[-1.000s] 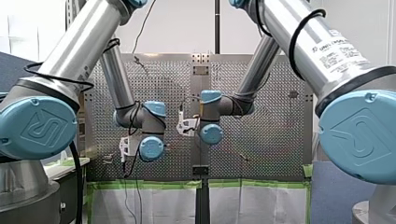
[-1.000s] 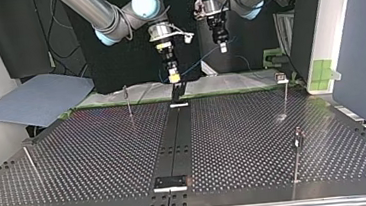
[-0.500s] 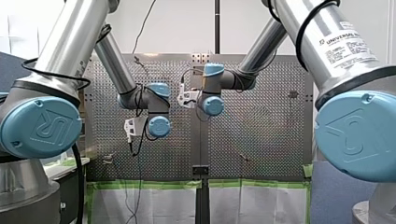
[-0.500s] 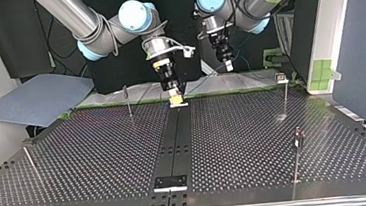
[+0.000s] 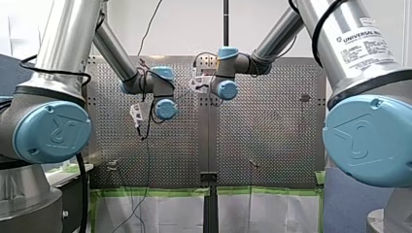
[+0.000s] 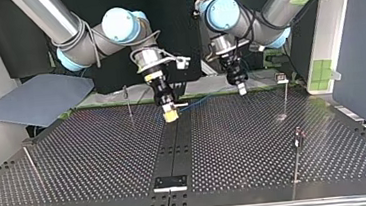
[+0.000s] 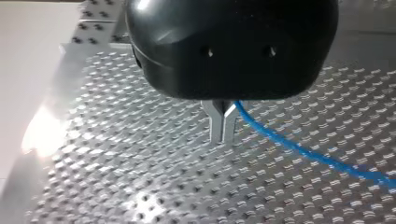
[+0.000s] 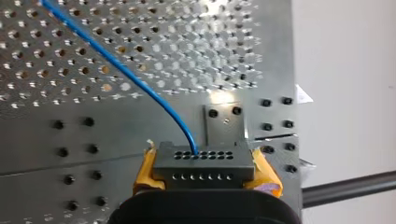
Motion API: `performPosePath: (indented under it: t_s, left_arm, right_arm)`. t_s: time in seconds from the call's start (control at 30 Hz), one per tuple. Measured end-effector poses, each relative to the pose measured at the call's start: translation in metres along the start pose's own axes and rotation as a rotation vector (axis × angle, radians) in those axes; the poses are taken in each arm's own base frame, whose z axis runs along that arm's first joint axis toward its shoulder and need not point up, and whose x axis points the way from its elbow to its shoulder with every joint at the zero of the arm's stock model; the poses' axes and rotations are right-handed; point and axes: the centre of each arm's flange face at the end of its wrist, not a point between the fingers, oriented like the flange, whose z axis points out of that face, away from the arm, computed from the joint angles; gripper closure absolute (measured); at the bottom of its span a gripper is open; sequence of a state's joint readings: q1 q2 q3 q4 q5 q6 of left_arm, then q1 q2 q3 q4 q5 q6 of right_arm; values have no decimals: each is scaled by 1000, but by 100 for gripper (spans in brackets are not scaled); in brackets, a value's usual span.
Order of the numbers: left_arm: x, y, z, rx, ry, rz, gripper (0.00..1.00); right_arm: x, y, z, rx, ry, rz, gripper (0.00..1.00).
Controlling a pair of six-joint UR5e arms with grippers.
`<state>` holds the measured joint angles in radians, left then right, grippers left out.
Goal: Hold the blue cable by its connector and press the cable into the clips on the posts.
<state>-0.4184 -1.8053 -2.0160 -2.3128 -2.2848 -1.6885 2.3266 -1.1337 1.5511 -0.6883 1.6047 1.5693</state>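
**Right wrist view: connector clamped, cable strung between the arms**

My right end effector (image 8: 205,171) presses its yellow pads against both flanks of the dark grey connector block (image 8: 201,156), gripping it squarely with its rows of holes facing out. The thin blue cable (image 8: 140,84) leaves one of those holes and curves away over the silver perforated table (image 8: 37,135).

In the left wrist view, my left end effector (image 7: 222,126) has its metal fingers drawn together. The cable emerges right at their side, so it appears to be nipped between them further along its length.

In the top view, the span between the two end effectors sits high over the table's far edge, near the dark centre strip (image 6: 175,146). The slim metal posts (image 6: 285,99) with their clips stand well apart from it, and none carries the cable yet.

The cable looks light and limp. It would probably buckle if pushed endwise, so it likely needs to be kept taut between two holds and pressed sideways into a clip. The connector is rigid and flat-sided, which makes it the sound place to grip. The point where the wire enters it is probably the weak spot, so pulls should stay gentle.
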Motion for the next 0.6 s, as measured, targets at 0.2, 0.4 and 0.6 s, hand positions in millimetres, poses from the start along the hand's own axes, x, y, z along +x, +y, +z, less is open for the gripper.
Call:
performPosePath:
  t_s: [0.2,0.4,0.6]
  left_arm:
    - [-29,7,19,3,-20,-8,100]
    - [-53,23,32,-15,-29,-3,100]
    - [-74,41,41,-58,-39,3,100]
  right_arm:
    - [-20,-4,7,18,-21,0,100]
    - [-13,-12,17,44,-11,1,100]
    - [4,-23,29,75,8,2,100]
